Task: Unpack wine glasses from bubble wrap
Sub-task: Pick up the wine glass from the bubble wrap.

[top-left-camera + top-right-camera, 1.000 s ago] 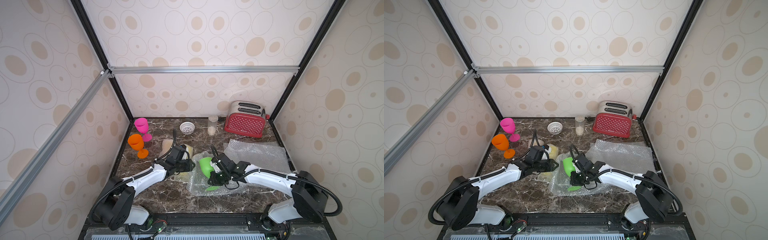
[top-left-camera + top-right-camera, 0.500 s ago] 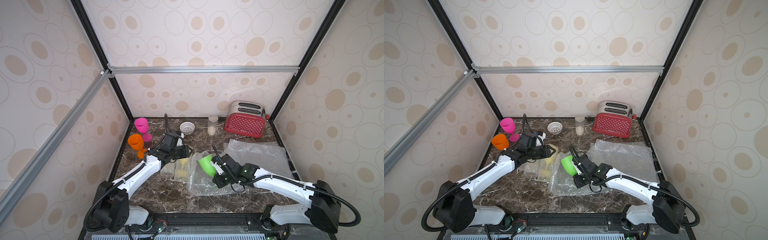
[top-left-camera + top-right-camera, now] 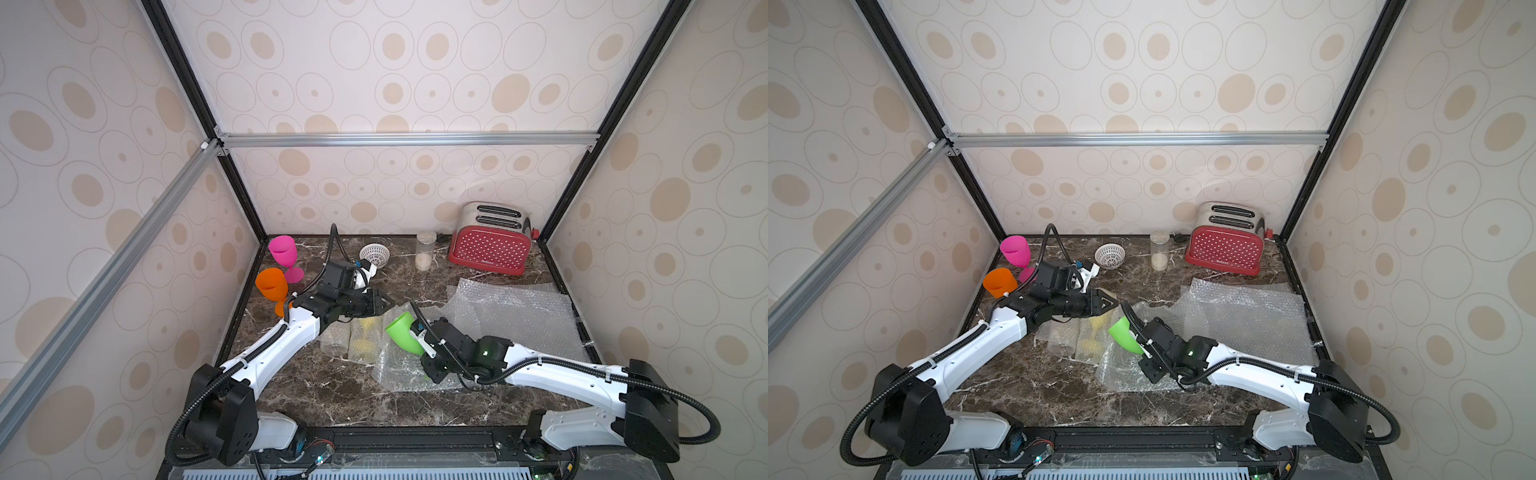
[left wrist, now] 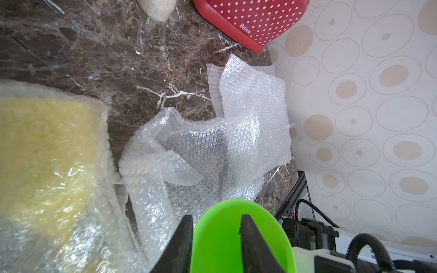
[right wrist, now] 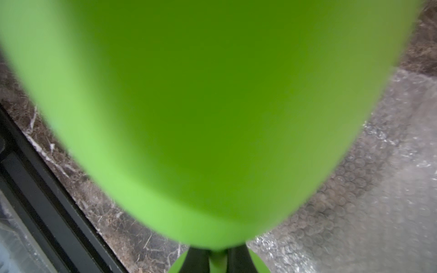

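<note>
**Blurred, Cropped and Covered**

The green plastic stemmed goblet (image 5: 212, 118) was a blur filling the right wrist view, its rim cropped by the frame. In both top views the right gripper (image 3: 420, 356) hid its stem. At ten o'clock on the brown marble tabletop (image 3: 332, 395), the white left arm (image 3: 291, 336) partly covered the foot of the orange plastic goblet (image 3: 272, 289). The bubble-wrapped yellow goblet (image 4: 47, 153) was blurred and cropped in the left wrist view.

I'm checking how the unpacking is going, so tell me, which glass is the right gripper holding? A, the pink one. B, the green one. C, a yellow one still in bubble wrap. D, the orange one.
B: the right gripper is shut on the stem of the green glass, with a finger on each side of the stem in the right wrist view.
</note>
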